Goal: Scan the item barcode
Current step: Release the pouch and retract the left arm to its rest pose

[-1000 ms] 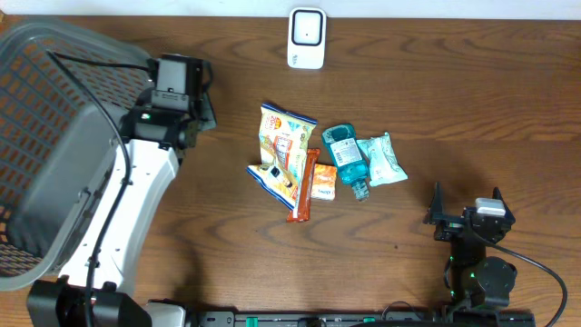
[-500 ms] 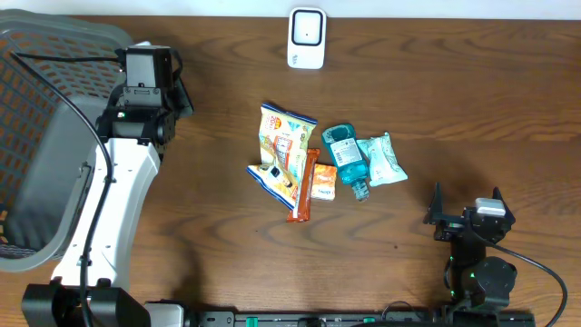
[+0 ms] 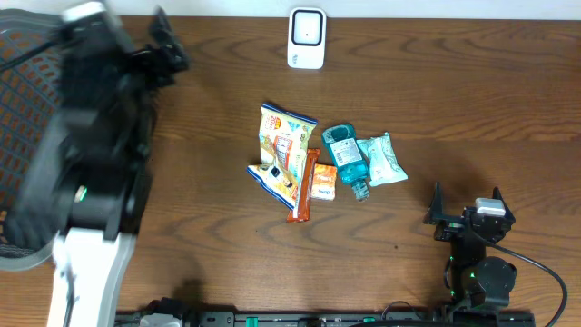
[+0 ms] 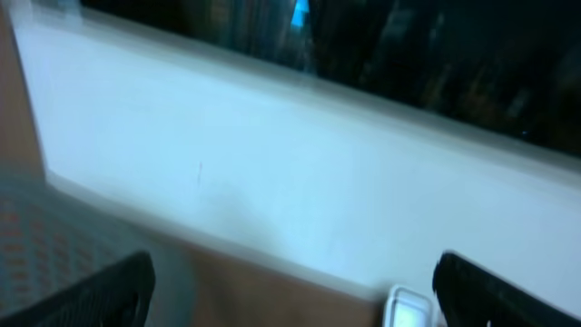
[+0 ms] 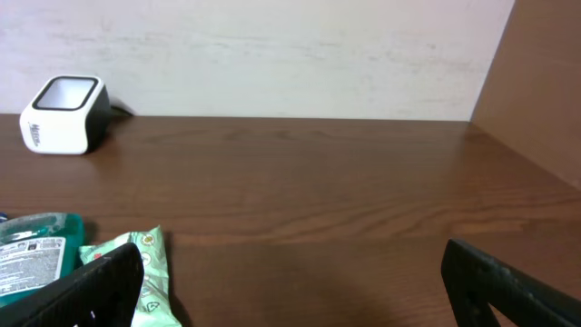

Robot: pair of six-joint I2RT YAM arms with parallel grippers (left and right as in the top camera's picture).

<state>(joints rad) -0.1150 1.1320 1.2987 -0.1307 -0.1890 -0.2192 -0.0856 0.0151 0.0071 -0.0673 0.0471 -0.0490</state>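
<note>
Several items lie mid-table: a yellow snack bag (image 3: 283, 150), an orange bar (image 3: 302, 186), a small orange packet (image 3: 323, 183), a blue bottle (image 3: 346, 156) and a pale green packet (image 3: 381, 159). The white barcode scanner (image 3: 307, 38) stands at the far edge. My left gripper (image 3: 168, 50) is blurred and raised at the far left, beside the basket. In its wrist view the left gripper (image 4: 295, 300) is open and empty, with the scanner (image 4: 413, 309) low between the fingers. My right gripper (image 3: 466, 195) rests near the front right. It is open and empty (image 5: 290, 291), with the green packet (image 5: 136, 272) by its left finger.
A grey mesh basket (image 3: 27, 54) fills the left edge of the table, partly under my left arm. A white wall runs behind the table. In the right wrist view, bare wood stretches ahead, with the scanner (image 5: 65, 115) far left and the bottle (image 5: 36, 254) at the left edge.
My left arm has swung up and left toward the basket, now motion-blurred, and its jaws have spread wider. The right arm and the items have not moved.
</note>
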